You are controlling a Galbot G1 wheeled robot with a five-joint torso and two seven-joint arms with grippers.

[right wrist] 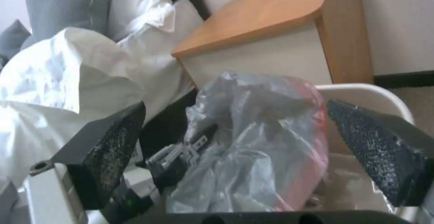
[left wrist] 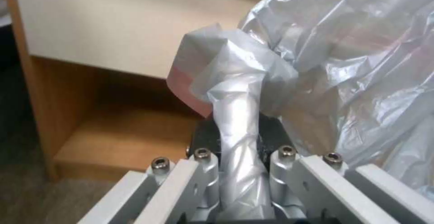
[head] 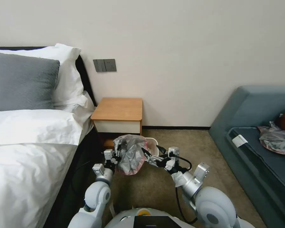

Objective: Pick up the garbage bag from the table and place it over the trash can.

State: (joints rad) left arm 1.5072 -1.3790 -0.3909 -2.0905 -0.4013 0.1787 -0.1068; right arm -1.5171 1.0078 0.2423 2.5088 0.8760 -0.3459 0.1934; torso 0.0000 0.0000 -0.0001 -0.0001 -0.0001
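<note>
The bag [head: 129, 155] hung crumpled over the bin [head: 152, 146], just in front of the table [head: 118, 109] — bare carpet to the right. The left gripper [head: 114, 158] pinched its twisted edge; the right gripper [head: 146, 153] gaped wide beside it.

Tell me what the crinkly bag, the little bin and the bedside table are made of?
The garbage bag, pinched in the left tool, looks like thin, shiny grey plastic film with a pink rim: it wrinkles and lets light through. The trash can seems smooth, pale moulded plastic. The table looks like wood or wood veneer, matte orange-brown, with a white front.
</note>
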